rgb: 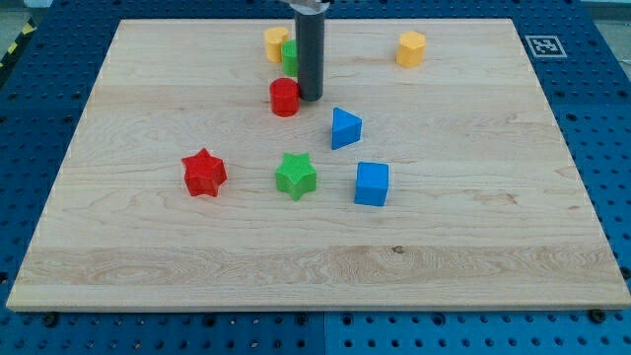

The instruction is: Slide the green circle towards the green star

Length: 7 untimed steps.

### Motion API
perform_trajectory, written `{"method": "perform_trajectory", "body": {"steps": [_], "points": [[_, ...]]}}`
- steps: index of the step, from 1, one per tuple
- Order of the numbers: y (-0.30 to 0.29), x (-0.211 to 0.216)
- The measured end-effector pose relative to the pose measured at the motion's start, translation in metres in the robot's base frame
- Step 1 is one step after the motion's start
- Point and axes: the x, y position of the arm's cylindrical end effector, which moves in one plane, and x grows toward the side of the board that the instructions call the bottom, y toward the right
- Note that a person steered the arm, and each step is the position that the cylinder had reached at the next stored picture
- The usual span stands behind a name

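Pale wooden board [473, 237], rectangular, laid on a blue perforated bench [606, 148]; carries everything listed below.

Dark straight rod, coming down from the view's top edge; its lower end, my tip [310, 98], stands on the board. It is a bare rod with nothing to spread or pinch, so no grasp state applies.

Blue plastic cube [372, 183], well toward the view's bottom and right of my tip.

Green plastic star [296, 176], the goal marker, toward the view's bottom from my tip and a shade to its left.

Red plastic star [204, 173], toward the view's bottom and well left of my tip.

Blue plastic triangular block [345, 128], near my tip on its lower right.

Yellow plastic block [411, 48], facets too small to name, up and right of my tip.

Yellow plastic block [275, 42], partly hidden, up and left of my tip.

Red plastic cylinder [284, 97], just beside my tip on its left (touching or not, cannot tell).

Green circle [289, 55], mostly hidden behind the rod; only a sliver shows on the rod's left, toward the view's top.

Bearing of note: the green circle lies on the far side of my tip from the green star, so my tip appears to sit between them. By my judgement it would need to get round above the circle before pushing down the view, with the red cylinder close to that path.
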Motion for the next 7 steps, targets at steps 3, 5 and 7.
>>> {"method": "perform_trajectory", "body": {"steps": [3,5,7], "points": [[0.033,-0.022],[0.033,-0.067],[0.005,-0.067]]}}
